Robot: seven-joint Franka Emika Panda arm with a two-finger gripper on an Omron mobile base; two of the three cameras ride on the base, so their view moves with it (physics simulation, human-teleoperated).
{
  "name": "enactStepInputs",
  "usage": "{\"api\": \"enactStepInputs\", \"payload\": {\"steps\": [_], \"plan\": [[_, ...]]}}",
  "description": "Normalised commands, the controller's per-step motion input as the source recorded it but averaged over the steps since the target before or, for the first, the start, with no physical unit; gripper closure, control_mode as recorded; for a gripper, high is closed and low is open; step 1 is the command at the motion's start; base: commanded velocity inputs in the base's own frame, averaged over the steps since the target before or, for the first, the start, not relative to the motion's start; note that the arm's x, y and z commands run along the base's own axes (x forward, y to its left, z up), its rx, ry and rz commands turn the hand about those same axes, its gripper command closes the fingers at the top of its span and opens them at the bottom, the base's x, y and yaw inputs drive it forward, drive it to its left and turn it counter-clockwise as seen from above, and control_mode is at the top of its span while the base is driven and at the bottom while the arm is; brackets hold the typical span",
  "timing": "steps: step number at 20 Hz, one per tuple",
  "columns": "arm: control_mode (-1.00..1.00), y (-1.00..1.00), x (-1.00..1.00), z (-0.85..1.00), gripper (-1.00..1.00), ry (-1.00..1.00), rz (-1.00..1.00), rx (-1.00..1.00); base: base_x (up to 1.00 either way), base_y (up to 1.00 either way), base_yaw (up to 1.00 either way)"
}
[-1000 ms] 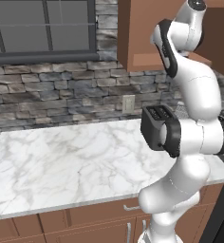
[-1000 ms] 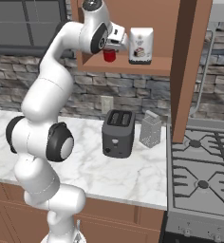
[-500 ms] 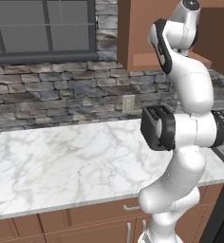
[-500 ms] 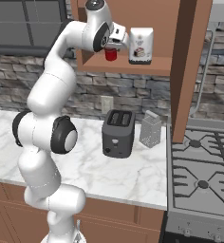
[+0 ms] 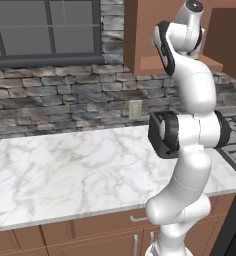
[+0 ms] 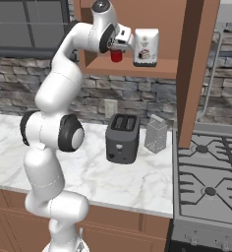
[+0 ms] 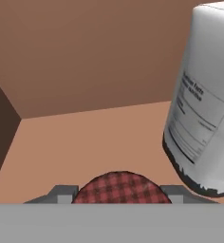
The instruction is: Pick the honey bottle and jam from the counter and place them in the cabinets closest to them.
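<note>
Up at the open cabinet (image 6: 137, 69), the jam (image 6: 117, 55) is held by the gripper (image 6: 119, 49), whose jaws are clamped on the jar from either side just under the lid. It hangs over the wooden shelf, just beside the white canister (image 6: 146, 47) and apart from it, and whether its base touches the shelf cannot be told. The jar is judged light, rigid and probably breakable (a hard smooth wall of this kind is also likely slippery), so a firm hold across the body below the lid seems best, and a gentle set-down is advised. It is seen as a small red cylinder with a red lid. From the hand view the top of the jam (image 7: 122, 187) appears as a red chequered disc.
</note>
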Motion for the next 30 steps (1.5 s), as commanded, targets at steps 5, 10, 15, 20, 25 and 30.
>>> {"api": "enactStepInputs", "payload": {"steps": [5,10,15,20,25,30], "plan": [[-1.00,0.00,0.04,0.00,1.00,0.00,0.00,0.00,0.00,0.00,0.00],[-1.00,0.00,0.16,-0.01,1.00,0.00,0.00,0.00,0.00,0.00,0.00],[-1.00,0.00,0.17,-0.03,-1.00,0.00,0.00,0.00,0.00,0.00,0.00],[-1.00,0.00,0.07,0.00,-1.00,0.00,0.00,0.00,0.00,0.00,0.00],[-1.00,0.00,0.03,0.00,-1.00,0.00,0.00,0.01,0.00,0.00,0.00],[-1.00,-0.04,-0.37,0.00,-1.00,0.00,0.00,0.02,0.00,0.00,0.00]]}}
